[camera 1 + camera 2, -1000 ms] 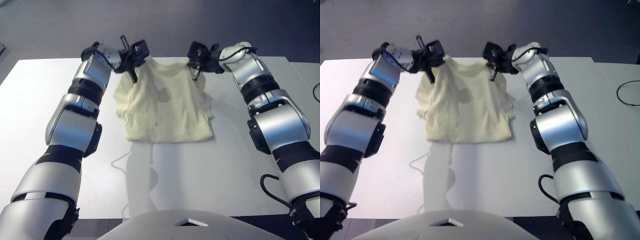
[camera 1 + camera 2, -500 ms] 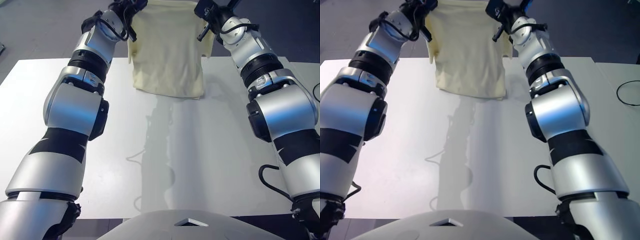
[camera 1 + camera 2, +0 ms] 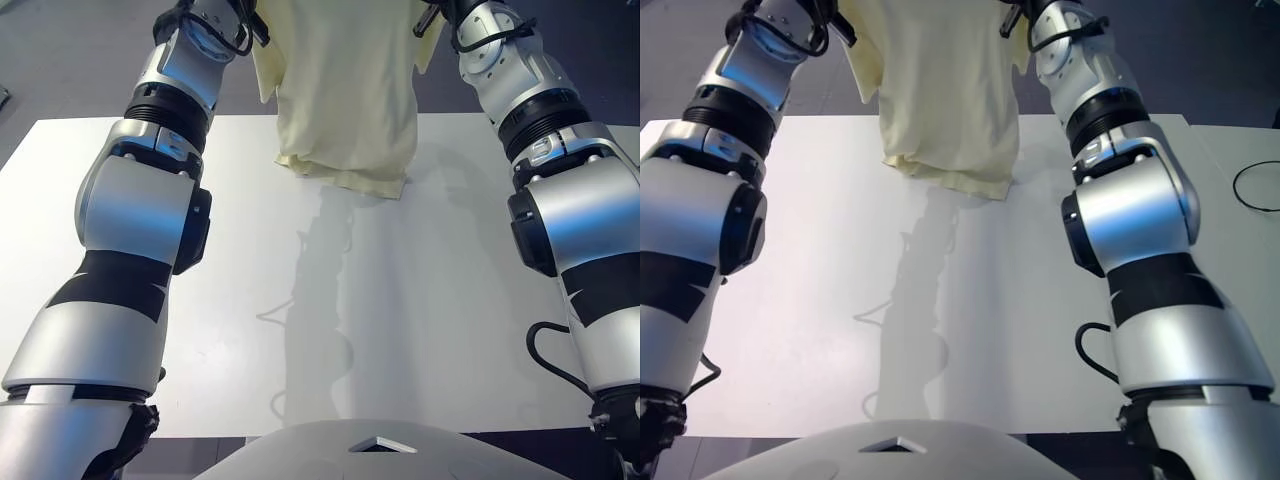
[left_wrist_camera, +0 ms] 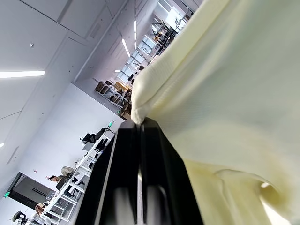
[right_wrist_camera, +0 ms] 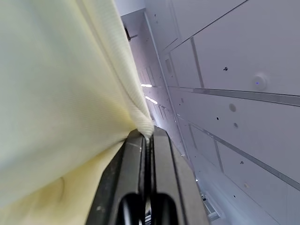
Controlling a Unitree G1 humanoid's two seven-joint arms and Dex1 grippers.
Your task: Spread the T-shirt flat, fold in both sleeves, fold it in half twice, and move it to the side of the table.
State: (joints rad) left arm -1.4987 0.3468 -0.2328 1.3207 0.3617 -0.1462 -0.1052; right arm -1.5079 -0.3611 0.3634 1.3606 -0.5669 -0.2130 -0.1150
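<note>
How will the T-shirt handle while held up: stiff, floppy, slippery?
Probably floppy: the T-shirt hangs limp, its hem crumpling near the table. Likely light, since two edge pinches carry it. Slip seems unlikely: left gripper and right gripper are clamped shut on the fabric.

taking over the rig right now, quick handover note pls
Left gripper: shut on the top edge of the T-shirt.
Right gripper: shut on the top edge too.
The T-shirt hangs between the raised arms over the far side of the table, its lower hem bunched on the surface.
Done: shirt picked up by its top.
Left: spread it flat, fold in both sleeves, fold in half twice, move it to the side.
</note>
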